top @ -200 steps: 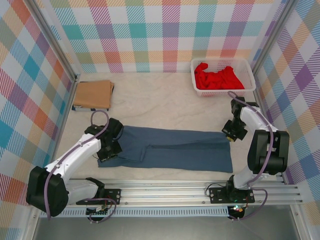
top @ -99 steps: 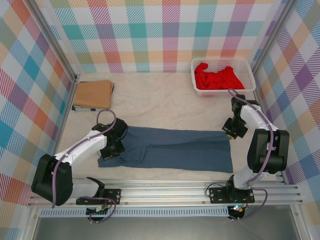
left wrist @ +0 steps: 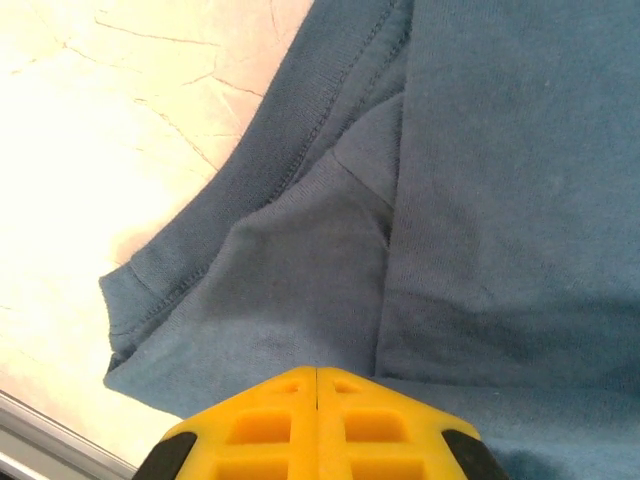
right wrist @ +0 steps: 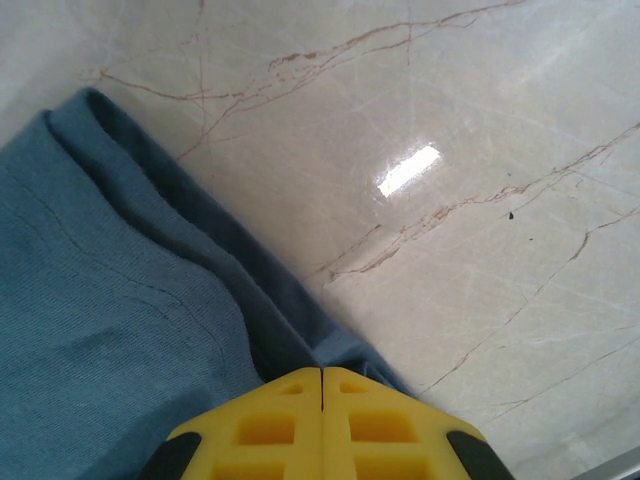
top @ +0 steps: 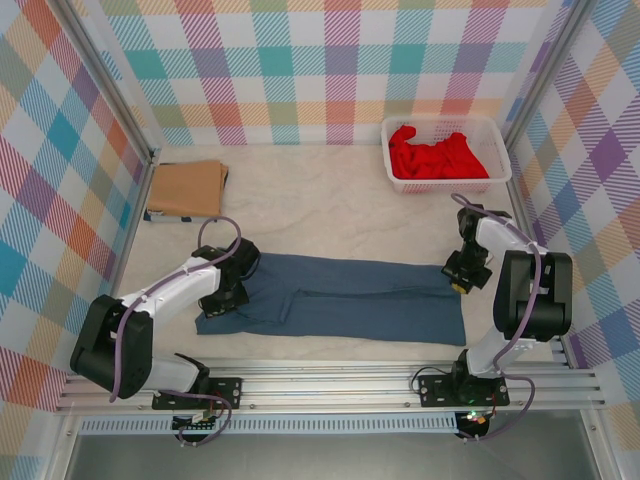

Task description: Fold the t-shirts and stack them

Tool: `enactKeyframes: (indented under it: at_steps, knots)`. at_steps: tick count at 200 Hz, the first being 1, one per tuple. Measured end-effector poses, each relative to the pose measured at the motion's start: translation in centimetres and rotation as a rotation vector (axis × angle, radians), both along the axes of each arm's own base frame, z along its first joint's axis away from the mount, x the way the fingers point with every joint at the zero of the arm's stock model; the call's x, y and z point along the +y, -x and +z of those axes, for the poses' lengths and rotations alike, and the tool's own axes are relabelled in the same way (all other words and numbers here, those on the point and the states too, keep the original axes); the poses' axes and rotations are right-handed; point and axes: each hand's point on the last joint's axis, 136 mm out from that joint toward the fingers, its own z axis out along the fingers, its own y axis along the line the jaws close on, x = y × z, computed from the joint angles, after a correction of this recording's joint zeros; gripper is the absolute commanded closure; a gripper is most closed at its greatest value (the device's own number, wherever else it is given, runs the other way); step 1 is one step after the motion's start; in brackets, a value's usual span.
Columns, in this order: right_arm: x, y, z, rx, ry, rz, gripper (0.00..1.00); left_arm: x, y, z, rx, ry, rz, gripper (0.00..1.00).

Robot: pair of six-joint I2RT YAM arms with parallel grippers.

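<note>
Your left gripper [top: 224,292] is over the left end of the slate blue t-shirt [top: 350,300], which lies as a long band across the near middle of the table [top: 330,210]. Your right gripper [top: 462,272] is at the shirt's far right corner. Both pairs of jaws are together, but you cannot tell whether either pinches cloth. The tan-brown t-shirt [top: 187,188] lies folded at far left, and the red t-shirt [top: 435,155] is heaped in the white basket [top: 450,185] at far right.

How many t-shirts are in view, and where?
At least 4: slate blue t-shirt spread across the near centre, tan-brown t-shirt folded far left on top of at least one other, red t-shirt bunched in the white basket; more could hide beneath it.
</note>
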Motion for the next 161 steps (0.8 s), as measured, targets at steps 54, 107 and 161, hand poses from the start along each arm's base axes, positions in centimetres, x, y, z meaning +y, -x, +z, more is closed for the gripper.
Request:
enactKeyframes:
  at_steps: [54,107,161]
  knots:
    - [-0.1,0.2,-0.5,0.016,0.006,-0.006,1.00,0.5,0.9,-0.6,0.018,-0.043,-0.022,1.00]
    - [-0.1,0.8,-1.1,0.041,0.012,-0.021,1.00,0.7,1.0,-0.9,0.026,-0.066,-0.027,1.00]
    - [-0.2,1.2,-0.8,0.029,0.018,-0.031,1.00,0.8,1.1,-1.2,0.035,-0.090,-0.033,1.00]
